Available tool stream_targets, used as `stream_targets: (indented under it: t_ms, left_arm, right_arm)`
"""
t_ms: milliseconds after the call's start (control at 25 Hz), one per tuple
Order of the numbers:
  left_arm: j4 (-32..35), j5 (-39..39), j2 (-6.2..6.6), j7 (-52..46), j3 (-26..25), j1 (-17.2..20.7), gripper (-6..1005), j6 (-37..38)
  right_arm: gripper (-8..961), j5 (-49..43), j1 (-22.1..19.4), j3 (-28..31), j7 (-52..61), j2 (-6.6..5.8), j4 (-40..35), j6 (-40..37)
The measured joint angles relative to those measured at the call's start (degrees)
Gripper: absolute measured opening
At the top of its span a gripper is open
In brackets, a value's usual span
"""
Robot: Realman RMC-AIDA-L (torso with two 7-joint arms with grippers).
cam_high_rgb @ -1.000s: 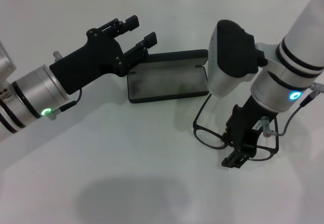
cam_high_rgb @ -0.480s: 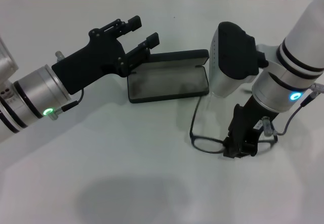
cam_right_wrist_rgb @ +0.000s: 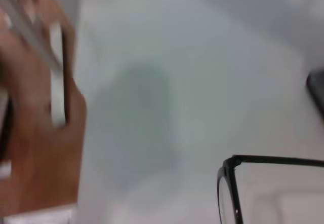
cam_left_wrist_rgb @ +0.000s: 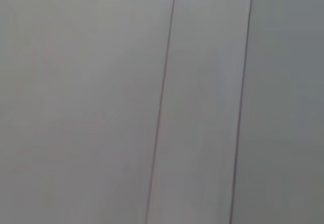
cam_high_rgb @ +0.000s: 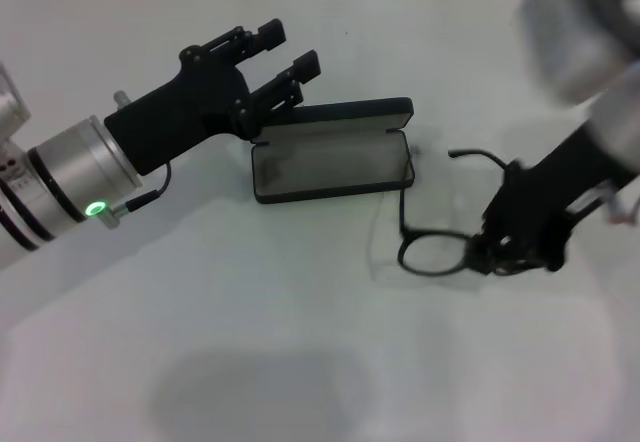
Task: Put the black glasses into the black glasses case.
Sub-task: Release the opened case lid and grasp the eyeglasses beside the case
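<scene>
My right gripper [cam_high_rgb: 520, 252], at the right of the head frame, is clenched on the thin black-framed glasses [cam_high_rgb: 437, 252], gripping them near the bridge. One lens hangs toward the frame's centre and a slim temple arm juts upward. Just up and left of them, the rectangular hard black glasses case [cam_high_rgb: 332, 162] lies open on the white table [cam_high_rgb: 250, 342], grey lining showing. My left gripper [cam_high_rgb: 284, 60] hovers at the case's upper left corner, fingers spread.
</scene>
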Motion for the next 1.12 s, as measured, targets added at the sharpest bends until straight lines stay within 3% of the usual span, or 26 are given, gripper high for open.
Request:
stream_targets:
  t_ms: [240, 400, 600, 920, 1120]
  left_arm:
    - [-0.3, 0.9, 1.19, -2.2, 0.0, -0.3, 570, 10.3]
    - [-0.1, 2.4, 2.94, -4.7, 0.0, -1.5, 568, 17.0]
    - [-0.2, 6.3, 3.76, -8.7, 0.0, -5.5, 565, 20.3]
    - [-0.8, 16.9, 3.35, -19.1, 0.0, -15.1, 564, 17.5]
    - [-1.1, 21.2, 2.91, -25.2, 0.0, -18.0, 564, 13.2]
  right_arm:
    - [108, 11.0, -7.2, 15.1, -16.6, 0.10, 0.3, -3.8]
    - [109, 18.4, -10.9, 19.9, -29.0, 0.25, 6.0, -3.5]
    - [109, 25.5, -14.0, 20.6, -42.7, 0.19, 12.0, -1.6]
    - [108, 28.7, -13.9, 17.7, -54.8, 0.47, 18.5, 4.3]
    - [108, 29.7, -14.2, 15.9, -57.6, 0.54, 18.6, 5.9]
